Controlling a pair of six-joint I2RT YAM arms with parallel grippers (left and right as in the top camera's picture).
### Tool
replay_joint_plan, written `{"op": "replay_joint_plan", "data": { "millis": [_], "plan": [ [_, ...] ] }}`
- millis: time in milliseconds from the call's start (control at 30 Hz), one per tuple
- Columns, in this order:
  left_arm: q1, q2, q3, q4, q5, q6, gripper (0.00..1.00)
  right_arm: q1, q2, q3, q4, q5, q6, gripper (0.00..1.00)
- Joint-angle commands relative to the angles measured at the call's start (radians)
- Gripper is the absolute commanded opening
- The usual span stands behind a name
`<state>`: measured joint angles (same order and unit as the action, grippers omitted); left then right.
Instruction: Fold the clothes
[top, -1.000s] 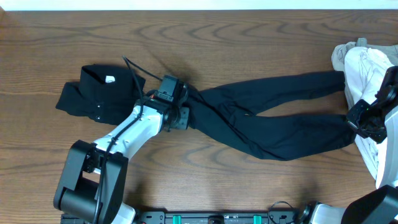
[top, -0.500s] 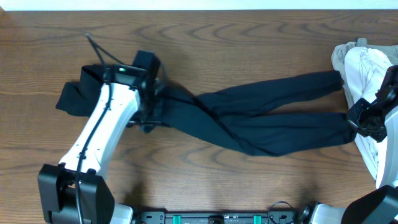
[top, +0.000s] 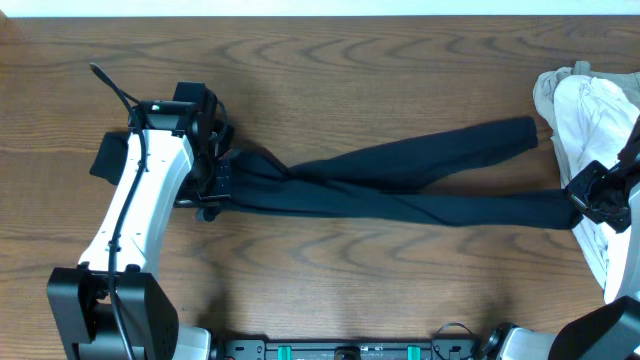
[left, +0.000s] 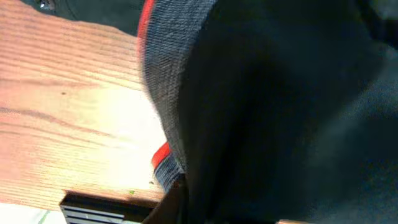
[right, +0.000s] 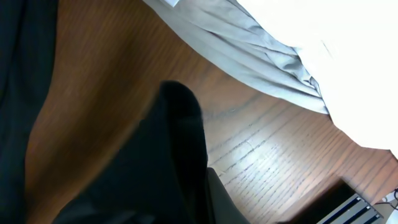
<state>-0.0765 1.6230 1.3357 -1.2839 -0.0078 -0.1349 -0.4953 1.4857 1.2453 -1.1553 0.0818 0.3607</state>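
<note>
The dark navy trousers (top: 400, 185) are held stretched above the table from left to right, both legs pulled nearly straight. My left gripper (top: 222, 180) is shut on their waist end; the left wrist view shows the grey and orange-red waistband (left: 165, 93) against the jaws. My right gripper (top: 580, 200) is shut on the end of the near leg (right: 168, 162). The far leg's end (top: 520, 130) lies free. A black collared shirt (top: 108, 158) lies at the left, mostly hidden under my left arm.
A heap of white and beige garments (top: 585, 100) lies at the right edge, under and behind my right arm; it also shows in the right wrist view (right: 298, 56). Bare wooden table (top: 350, 270) surrounds the trousers.
My left gripper has pulled the waist end to the left, over the black shirt. The trousers have stretched out straighter and flatter. My right gripper has barely moved.
</note>
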Motion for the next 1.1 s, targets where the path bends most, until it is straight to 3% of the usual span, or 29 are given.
{"op": "replay_joint_plan", "data": {
  "millis": [0, 100, 233, 633, 1067],
  "plan": [
    [0.008, -0.004, 0.009, -0.007, -0.037, -0.009, 0.3, -0.013, -0.009, 0.018, 0.006, 0.024, -0.01, 0.04],
    [0.008, -0.004, 0.009, -0.007, -0.037, -0.009, 0.46, -0.013, -0.009, 0.018, 0.007, 0.021, -0.01, 0.04],
    [0.008, -0.004, 0.009, -0.004, -0.037, -0.009, 0.54, -0.013, -0.009, 0.018, 0.007, 0.021, -0.01, 0.04],
    [-0.053, 0.002, 0.005, 0.218, 0.249, 0.065, 0.58, -0.013, -0.009, 0.018, 0.006, 0.021, -0.01, 0.05],
    [-0.095, 0.024, -0.004, 0.242, 0.232, 0.079, 0.58, -0.016, -0.009, 0.018, -0.108, -0.039, 0.009, 0.01]
  ]
}}
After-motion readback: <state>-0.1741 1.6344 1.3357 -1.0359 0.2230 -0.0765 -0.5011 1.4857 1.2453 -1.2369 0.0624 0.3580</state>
